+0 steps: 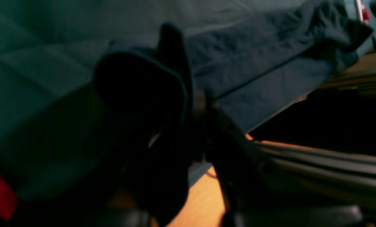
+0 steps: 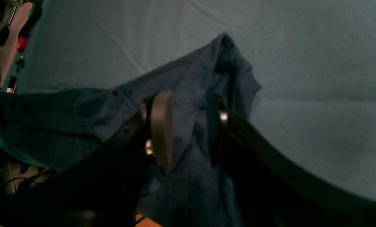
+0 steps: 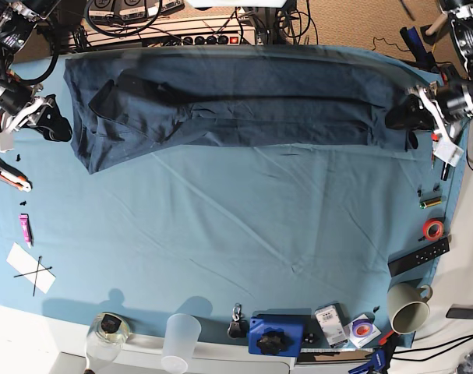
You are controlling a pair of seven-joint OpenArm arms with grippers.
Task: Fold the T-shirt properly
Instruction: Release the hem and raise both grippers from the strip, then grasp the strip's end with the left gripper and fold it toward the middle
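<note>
The dark navy T-shirt (image 3: 259, 101) lies stretched in a long band along the far edge of the teal table cloth (image 3: 220, 234). My left gripper (image 3: 400, 117) is at its right end. In the left wrist view (image 1: 188, 94) it is dark and blurred, with a fold of the shirt (image 1: 254, 63) bunched over its fingers. My right gripper (image 3: 55, 125) is at the shirt's left end. In the right wrist view (image 2: 189, 104) its fingers stand apart with shirt fabric (image 2: 65, 119) lying between and behind them.
A mug (image 3: 407, 308), a black remote (image 3: 419, 257) and a red tape roll (image 3: 432, 228) sit at the right edge. A plastic cup (image 3: 181, 335), a glass jar (image 3: 109, 327) and a blue tool (image 3: 273, 335) line the front. An orange cutter (image 3: 6, 173) lies left.
</note>
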